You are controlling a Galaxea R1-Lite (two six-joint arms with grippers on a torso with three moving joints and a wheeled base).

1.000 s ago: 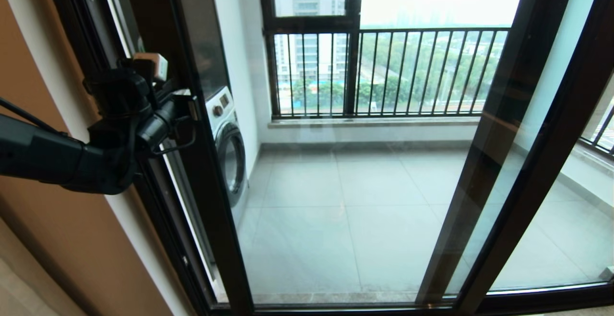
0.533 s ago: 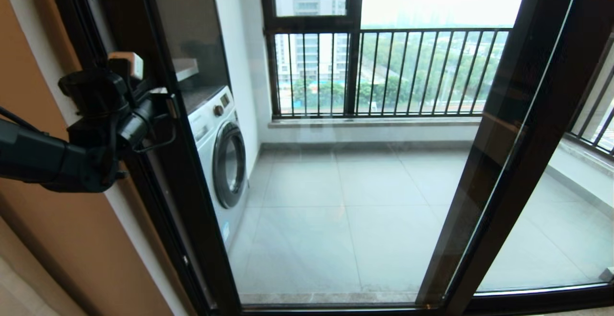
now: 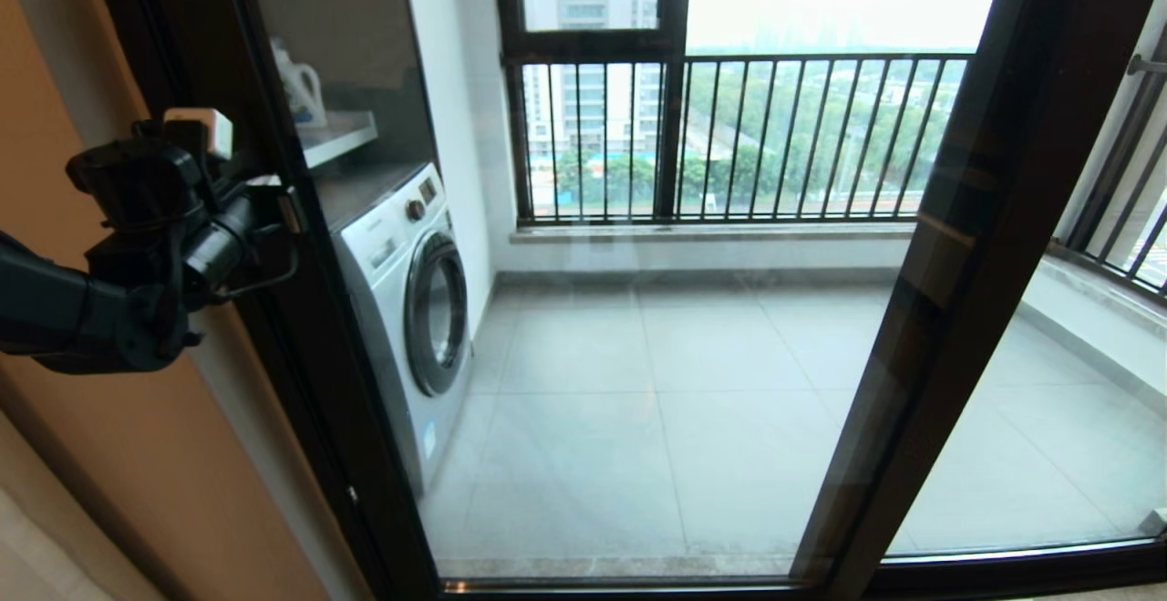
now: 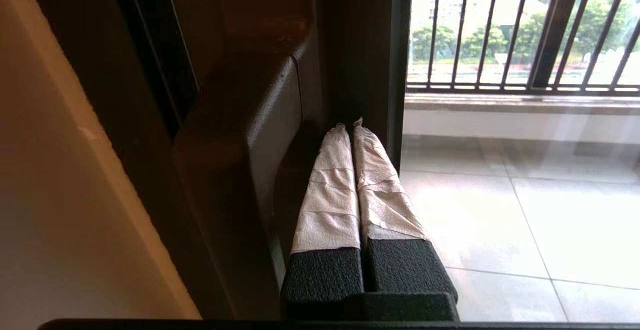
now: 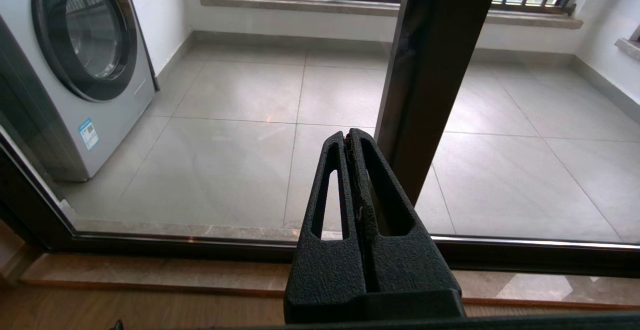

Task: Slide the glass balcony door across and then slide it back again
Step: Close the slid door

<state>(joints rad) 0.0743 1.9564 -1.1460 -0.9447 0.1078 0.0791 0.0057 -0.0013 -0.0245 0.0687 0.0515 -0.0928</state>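
The glass balcony door (image 3: pixel 638 355) fills the middle of the head view, its dark left upright (image 3: pixel 301 327) close to the wall jamb. My left gripper (image 3: pixel 284 209) is at that upright, at about shoulder height. In the left wrist view my left gripper (image 4: pixel 350 125) is shut, its paper-wrapped fingers (image 4: pixel 330 190) pressed together with nothing between them. They lie in the gap between the thick raised handle (image 4: pixel 240 134) and the door's frame. My right gripper (image 5: pixel 348 133) is shut and empty, low before the door's bottom rail, and is out of the head view.
The second framed panel's upright (image 3: pixel 957 264) slants down on the right. Behind the glass stand a white washing machine (image 3: pixel 401 291), a shelf with a detergent bottle (image 3: pixel 301 90), a tiled balcony floor and a railed window (image 3: pixel 729 136). An orange wall (image 3: pixel 137 455) is at left.
The door has slid left with my left gripper at its upright, and the left arm moved left too. More of the washing machine and the shelf now show through the glass.
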